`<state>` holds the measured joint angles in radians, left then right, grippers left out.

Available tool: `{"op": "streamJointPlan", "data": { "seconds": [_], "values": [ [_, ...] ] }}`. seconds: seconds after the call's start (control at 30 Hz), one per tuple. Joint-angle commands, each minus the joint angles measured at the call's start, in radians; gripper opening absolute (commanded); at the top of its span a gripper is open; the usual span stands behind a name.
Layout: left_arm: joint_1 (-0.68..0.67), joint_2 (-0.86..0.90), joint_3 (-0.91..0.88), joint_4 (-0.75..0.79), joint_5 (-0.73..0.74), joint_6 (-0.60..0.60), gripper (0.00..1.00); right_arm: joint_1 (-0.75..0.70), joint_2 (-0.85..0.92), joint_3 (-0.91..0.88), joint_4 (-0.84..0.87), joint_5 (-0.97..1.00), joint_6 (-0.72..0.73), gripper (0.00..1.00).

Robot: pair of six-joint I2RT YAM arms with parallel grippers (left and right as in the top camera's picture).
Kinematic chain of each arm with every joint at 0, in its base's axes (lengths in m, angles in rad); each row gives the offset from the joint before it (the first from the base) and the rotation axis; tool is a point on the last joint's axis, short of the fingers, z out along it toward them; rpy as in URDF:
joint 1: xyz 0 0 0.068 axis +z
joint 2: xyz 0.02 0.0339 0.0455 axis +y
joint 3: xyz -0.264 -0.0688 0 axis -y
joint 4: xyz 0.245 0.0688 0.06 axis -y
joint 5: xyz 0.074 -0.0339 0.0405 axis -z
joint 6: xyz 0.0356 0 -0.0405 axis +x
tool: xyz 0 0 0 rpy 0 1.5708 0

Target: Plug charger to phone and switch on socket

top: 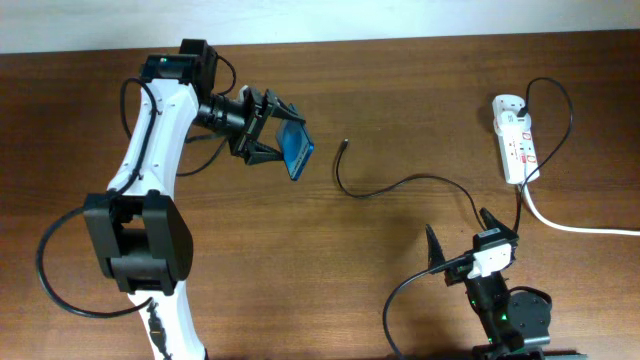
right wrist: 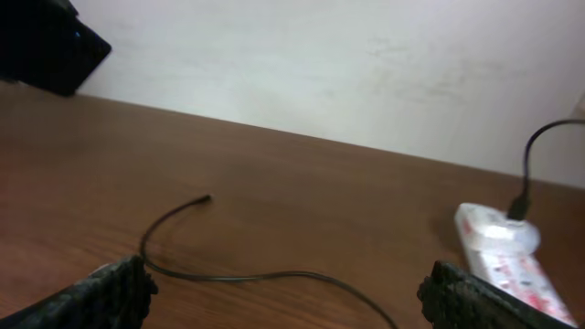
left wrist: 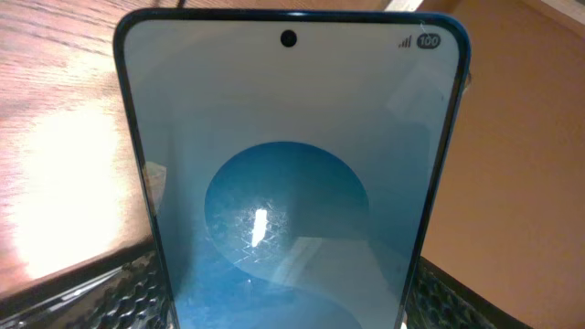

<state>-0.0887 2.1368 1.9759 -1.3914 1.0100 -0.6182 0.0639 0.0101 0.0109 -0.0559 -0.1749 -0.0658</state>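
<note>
The wooden table [top: 400,90] fills the frame, and upper left of center the left gripper [top: 275,143] has its fingers clamped on the phone [top: 295,150], which is lifted and tilted, blue screen filling the left wrist view. Down at the bottom right the right gripper [top: 462,240] sits with fingers spread wide, holding nothing. The socket [top: 512,138] lies at the upper right, and the charger [top: 400,185] snakes from it toward the middle, its plug tip [top: 345,143] lying loose, right of the phone and apart from it.
</note>
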Motion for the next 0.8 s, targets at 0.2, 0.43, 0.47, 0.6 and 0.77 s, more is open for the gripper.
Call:
{"op": "streamJointPlan", "data": {
  "seconds": [0.2, 0.43, 0.47, 0.6, 0.77],
  "values": [
    [-0.003, -0.005, 0.025, -0.035, 0.032, -0.007, 0.0, -0.005, -0.002, -0.003, 0.0, -0.11, 0.97, 0.98],
    [-0.002, -0.005, 0.025, -0.113, 0.227, -0.182, 0.0, -0.005, 0.166, 0.001, -0.011, -0.125, 0.988, 0.98],
    [0.0, -0.005, 0.025, -0.114, 0.26, -0.182, 0.0, -0.005, 0.216, 0.001, -0.011, -0.125, 0.988, 0.98],
    [0.0, -0.005, 0.025, -0.114, 0.334, -0.181, 0.0, -0.005, 0.367, 0.001, -0.008, -0.124, 0.988, 0.98],
    [0.0, -0.005, 0.025, -0.113, 0.284, -0.181, 0.0, -0.005, 0.385, 0.001, -0.008, -0.124, 0.988, 0.98]
  ]
}}
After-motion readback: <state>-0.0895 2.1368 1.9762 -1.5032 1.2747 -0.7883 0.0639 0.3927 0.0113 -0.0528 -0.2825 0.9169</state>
